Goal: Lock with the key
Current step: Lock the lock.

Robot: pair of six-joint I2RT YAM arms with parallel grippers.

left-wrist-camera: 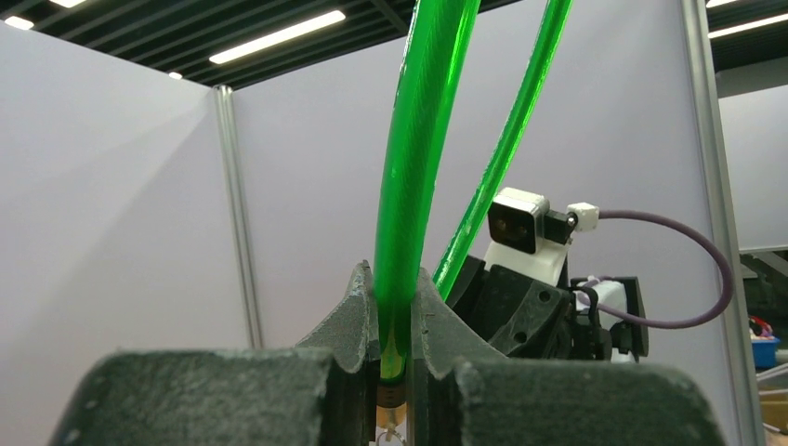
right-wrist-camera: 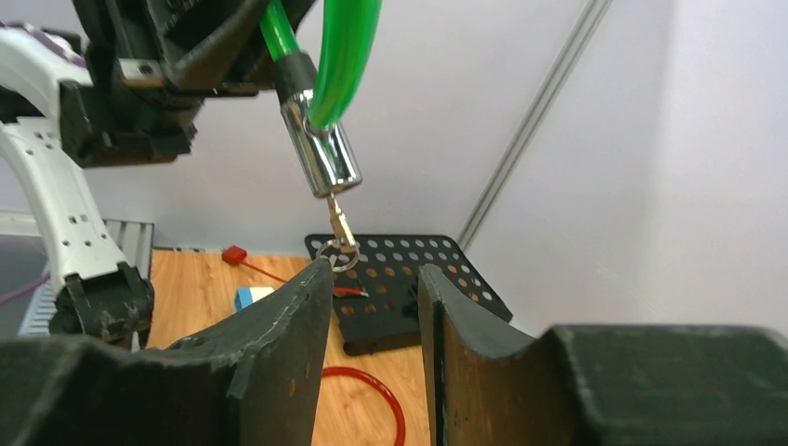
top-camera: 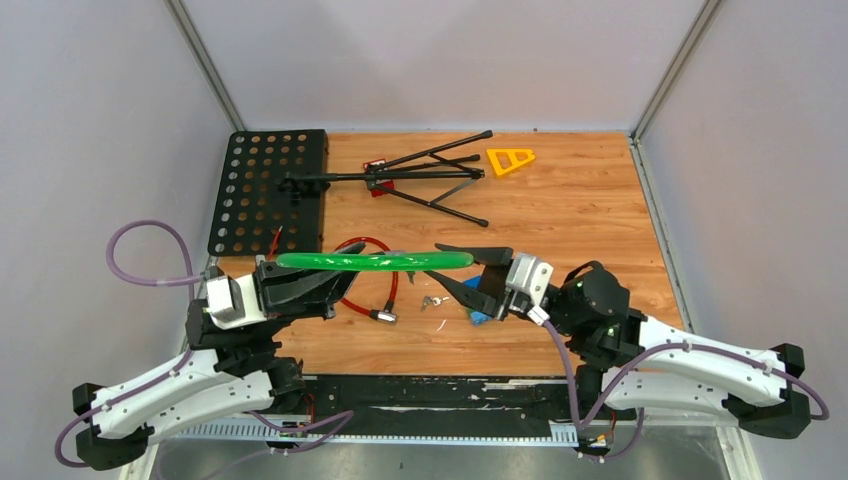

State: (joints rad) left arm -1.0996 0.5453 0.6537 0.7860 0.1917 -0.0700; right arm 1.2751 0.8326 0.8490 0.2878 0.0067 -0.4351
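Note:
My left gripper (top-camera: pixel 340 272) is shut on a green cable lock (top-camera: pixel 375 261) and holds its loop in the air; the cable runs up between the fingers in the left wrist view (left-wrist-camera: pixel 400 232). The right wrist view shows the lock's chrome cylinder (right-wrist-camera: pixel 325 153) hanging below the left gripper, with a brass key (right-wrist-camera: pixel 339 226) and its ring sticking out of the bottom. My right gripper (right-wrist-camera: pixel 372 288) is open and empty. It sits just below the key, with the ring hanging beyond its fingertips. In the top view it (top-camera: pixel 458 272) is at the loop's right end.
A red cable lock (top-camera: pixel 365 285) lies on the wooden table under the green loop, with loose keys (top-camera: pixel 432 301) and a blue object (top-camera: pixel 479 317) beside it. A black perforated plate (top-camera: pixel 268 190) with a folded tripod (top-camera: pixel 430 175) lies at the back. An orange triangle (top-camera: pixel 510 160) is at the back right.

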